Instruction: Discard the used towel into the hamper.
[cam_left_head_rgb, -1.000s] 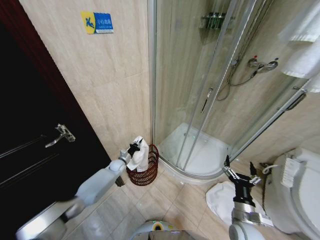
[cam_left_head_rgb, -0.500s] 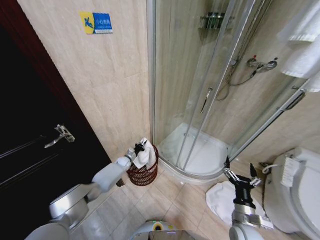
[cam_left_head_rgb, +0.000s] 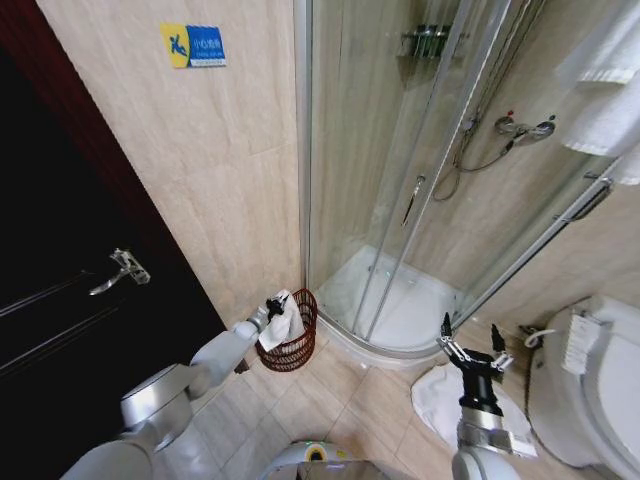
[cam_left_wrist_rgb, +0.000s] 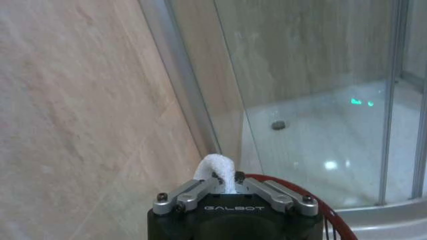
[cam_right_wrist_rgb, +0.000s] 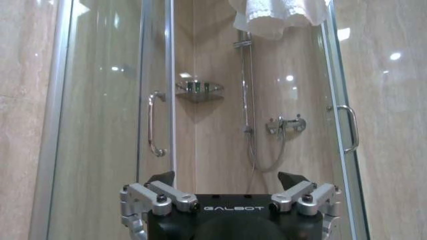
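Observation:
The white towel (cam_left_head_rgb: 289, 323) hangs from my left gripper (cam_left_head_rgb: 273, 303), which is shut on its top end. It droops inside the rim of the hamper (cam_left_head_rgb: 297, 349), a small reddish-brown open-weave basket standing on the floor in the corner between the wall and the shower. From the left wrist, the towel (cam_left_wrist_rgb: 217, 168) bulges up between the closed fingers (cam_left_wrist_rgb: 191, 191), and the hamper's red rim (cam_left_wrist_rgb: 301, 194) curves just beyond. My right gripper (cam_left_head_rgb: 468, 349) is held upright at the lower right, open and holding nothing; the right wrist view shows that gripper (cam_right_wrist_rgb: 227, 181) facing the shower.
A glass shower cabin (cam_left_head_rgb: 400, 200) with a curved white base stands right behind the hamper. A white bath mat (cam_left_head_rgb: 436, 397) lies on the tiled floor under my right arm. A toilet (cam_left_head_rgb: 590, 380) is at the far right, a dark door (cam_left_head_rgb: 70, 300) at the left.
My left arm has reached forward and down, lowering the towel from above the hamper's rim into it. The right gripper has shifted slightly sideways.

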